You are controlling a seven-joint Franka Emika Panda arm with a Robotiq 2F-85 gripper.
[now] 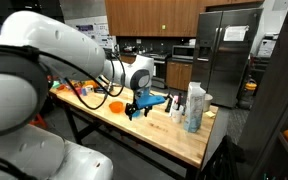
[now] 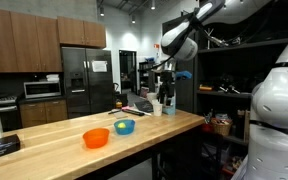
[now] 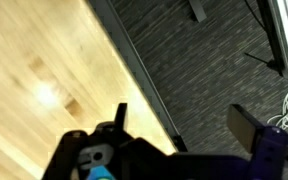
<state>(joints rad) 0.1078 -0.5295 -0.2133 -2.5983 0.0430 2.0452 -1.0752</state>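
While the orange bowl (image 1: 115, 105) sits untouched on the tabletop (image 1: 164, 135), a blue bowl (image 2: 124, 126) just beside it, my fingers (image 3: 248, 128) hang spread as wide as they go, with nothing between them. Seen from the wrist, they frame only pale wood and the tabletop's edge, with dark carpet (image 3: 204, 60) beyond it. By my reading this is an approach at most. No contact is made, and in an exterior view my fingers (image 1: 133, 108) stand near the orange bowl but above it and apart.

Any grasp from here would call for lining up over a rim and coming down straight, since the edge looks close and a sideways shove could send a bowl sliding.

A cluster of pale containers (image 1: 194, 105) stands farther along the tabletop, near its end. Around it lies a kitchen, with a steel refrigerator (image 2: 84, 80), a microwave (image 2: 42, 89) on a counter and brown wooden cabinets (image 1: 149, 15) overhead. Dark shelving (image 2: 219, 100) rises beside my arm.
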